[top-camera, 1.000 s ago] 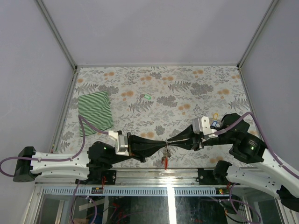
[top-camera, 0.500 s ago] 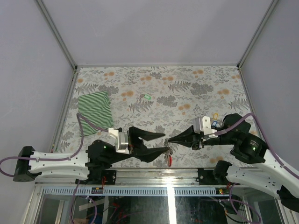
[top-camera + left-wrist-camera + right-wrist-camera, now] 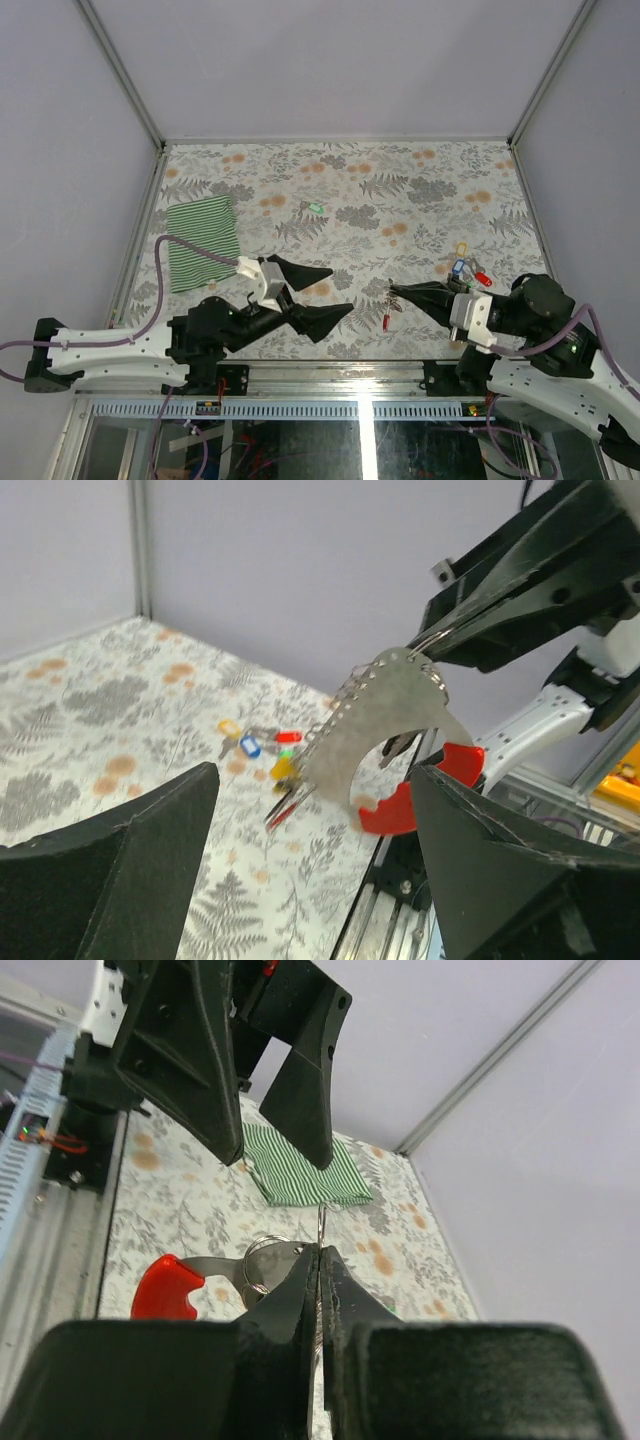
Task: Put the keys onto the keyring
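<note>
The keyring (image 3: 389,308), a grey metal strip (image 3: 385,715) with a red end (image 3: 428,788), hangs in the air from my right gripper (image 3: 392,289). That gripper is shut on the keyring's wire ring (image 3: 262,1260), jaws pressed together (image 3: 320,1252). A yellow-headed key (image 3: 283,769) and a red one dangle from the strip. My left gripper (image 3: 336,291) stands open to the left of the keyring, apart from it, with nothing between its fingers (image 3: 120,865). Loose keys (image 3: 466,270) with yellow, blue and red heads lie on the table at right. A green-headed key (image 3: 315,208) lies farther back.
A green striped cloth (image 3: 203,243) lies flat at the left of the floral table cover (image 3: 420,190). The metal front rail (image 3: 360,372) runs just below the hanging keyring. Grey walls close off the sides and back.
My left gripper has opened, let go of the keyring and drawn back to the left. My right gripper has closed on the keyring and carried it a little to the right.
</note>
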Motion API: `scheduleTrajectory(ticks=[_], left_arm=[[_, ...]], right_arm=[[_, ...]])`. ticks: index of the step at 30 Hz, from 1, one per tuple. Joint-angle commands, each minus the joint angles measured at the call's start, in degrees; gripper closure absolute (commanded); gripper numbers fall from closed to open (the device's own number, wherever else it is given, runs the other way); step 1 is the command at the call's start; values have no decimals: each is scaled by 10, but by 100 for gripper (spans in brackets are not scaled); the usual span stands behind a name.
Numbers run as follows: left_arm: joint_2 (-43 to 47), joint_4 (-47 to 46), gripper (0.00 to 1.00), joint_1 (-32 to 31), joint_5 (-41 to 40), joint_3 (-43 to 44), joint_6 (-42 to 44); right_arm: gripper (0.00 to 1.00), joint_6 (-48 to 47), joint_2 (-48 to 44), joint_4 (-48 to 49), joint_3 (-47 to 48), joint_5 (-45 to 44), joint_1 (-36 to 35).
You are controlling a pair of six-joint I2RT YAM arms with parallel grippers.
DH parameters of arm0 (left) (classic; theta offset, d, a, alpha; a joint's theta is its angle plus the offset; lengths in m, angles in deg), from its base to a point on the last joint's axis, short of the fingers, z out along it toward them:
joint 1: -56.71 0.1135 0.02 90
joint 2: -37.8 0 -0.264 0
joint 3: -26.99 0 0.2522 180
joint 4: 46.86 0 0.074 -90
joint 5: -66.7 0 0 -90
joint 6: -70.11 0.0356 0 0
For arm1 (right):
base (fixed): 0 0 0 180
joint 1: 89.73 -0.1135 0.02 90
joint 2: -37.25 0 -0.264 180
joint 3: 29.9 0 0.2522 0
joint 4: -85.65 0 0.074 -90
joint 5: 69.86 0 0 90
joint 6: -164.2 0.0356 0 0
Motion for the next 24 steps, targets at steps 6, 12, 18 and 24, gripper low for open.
scheduleTrajectory(ticks=[6,12,18,24], left_arm=[[-45,142,20,33,-61,54,-85],[-48,151,20,99,-11,44,-120],[-50,152,20,150,29,30,-144],[-65,153,19,196,63,25,-161]], right_arm=[[100,-180,-33,55,-53,12,0],[100,-254,-51,81,-84,18,0],[100,-284,-46,57,-69,11,0],[100,-293,-31,31,-58,1,0]])
